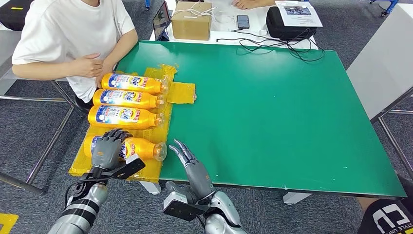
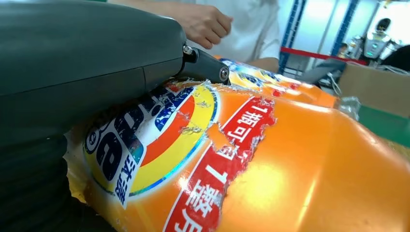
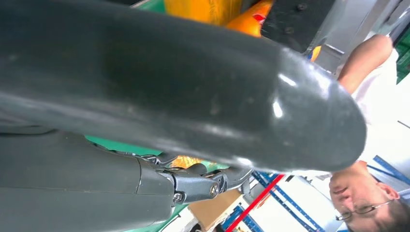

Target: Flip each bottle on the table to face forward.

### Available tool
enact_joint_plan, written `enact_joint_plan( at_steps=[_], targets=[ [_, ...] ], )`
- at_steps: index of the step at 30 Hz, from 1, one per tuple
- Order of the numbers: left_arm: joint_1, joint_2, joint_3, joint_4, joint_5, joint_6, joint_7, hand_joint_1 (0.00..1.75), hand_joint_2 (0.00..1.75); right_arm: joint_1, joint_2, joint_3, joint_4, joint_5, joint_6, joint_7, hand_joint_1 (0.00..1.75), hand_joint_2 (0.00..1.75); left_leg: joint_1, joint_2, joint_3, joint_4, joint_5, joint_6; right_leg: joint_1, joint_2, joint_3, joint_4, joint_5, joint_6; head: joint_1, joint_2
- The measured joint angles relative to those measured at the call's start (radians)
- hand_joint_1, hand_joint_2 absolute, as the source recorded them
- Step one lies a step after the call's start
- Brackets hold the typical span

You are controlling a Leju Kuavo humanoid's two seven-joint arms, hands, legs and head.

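The left hand (image 1: 108, 149) has its fingers clenched over the nearest orange plastic detergent bottle (image 1: 141, 147), lying on yellow sheeting (image 1: 181, 91) at the green desk's (image 1: 272, 107) near-left corner, likely to roll its label forward. The right hand (image 1: 190, 163) hovers beside its cap, fingers released, probably ready to steady it.

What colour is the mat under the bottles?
Yellow mat, clearest in the head view, lying on the green table.

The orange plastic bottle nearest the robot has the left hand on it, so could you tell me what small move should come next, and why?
Probably the left hand should roll the nearest orange plastic bottle in place, or release it. The left hand grips its label end, the right hand waits open at the cap, and the left wrist view shows the label up.
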Motion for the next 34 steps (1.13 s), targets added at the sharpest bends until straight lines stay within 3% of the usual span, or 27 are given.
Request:
enact_joint_plan(
  at_steps=[3, 10, 14, 24, 29, 34],
  targets=[
    [-0.01, -0.005, -0.024, 0.024, -0.008, 0.0, -0.015, 0.0, 1.75, -0.006, 0.003, -0.002, 0.008, 0.001, 0.002, -0.007, 0.0, 0.0, 0.0, -0.002, 0.001, 0.0, 0.0, 0.0, 0.0, -0.001, 0.001, 0.0, 0.0, 0.0, 0.0, 0.0],
    [-0.026, -0.028, -0.053, 0.063, -0.003, -0.015, -0.019, 0.0, 1.75, -0.013, 0.006, -0.006, 0.026, -0.002, 0.002, -0.01, 0.0, 0.0, 0.0, -0.006, 0.001, 0.0, 0.001, 0.0, 0.0, -0.005, 0.003, 0.0, 0.0, 0.0, 0.0, 0.0],
    [-0.041, -0.033, -0.07, 0.071, 0.052, -0.14, -0.019, 0.0, 1.75, -0.015, 0.007, -0.013, 0.035, -0.006, 0.001, -0.016, 0.0, 0.0, 0.0, -0.009, 0.003, 0.0, 0.001, 0.0, 0.0, -0.008, 0.006, 0.0, -0.001, 0.001, 0.0, 0.0],
    [0.006, -0.096, -0.063, -0.06, 0.486, -0.55, -0.083, 0.0, 1.75, -0.018, 0.013, -0.032, 0.06, -0.008, -0.01, -0.031, 0.0, 0.0, 0.0, -0.008, 0.007, 0.0, 0.002, 0.0, 0.0, -0.008, 0.01, 0.0, 0.0, 0.0, 0.0, 0.0],
    [0.055, -0.126, -0.051, -0.162, 0.659, -0.643, -0.082, 0.0, 1.75, -0.02, 0.016, -0.043, 0.072, -0.004, -0.02, -0.031, 0.0, 0.0, 0.0, -0.006, 0.005, 0.0, 0.002, 0.0, 0.0, -0.008, 0.007, 0.0, 0.0, 0.0, 0.0, 0.0],
    [0.076, -0.15, -0.039, -0.249, 0.743, -0.666, -0.071, 0.0, 1.75, -0.02, 0.017, -0.048, 0.08, 0.002, -0.025, -0.031, 0.0, 0.0, 0.0, -0.006, 0.001, 0.0, 0.002, 0.0, 0.0, -0.008, 0.004, 0.0, 0.0, 0.0, 0.0, 0.0]
  ],
)
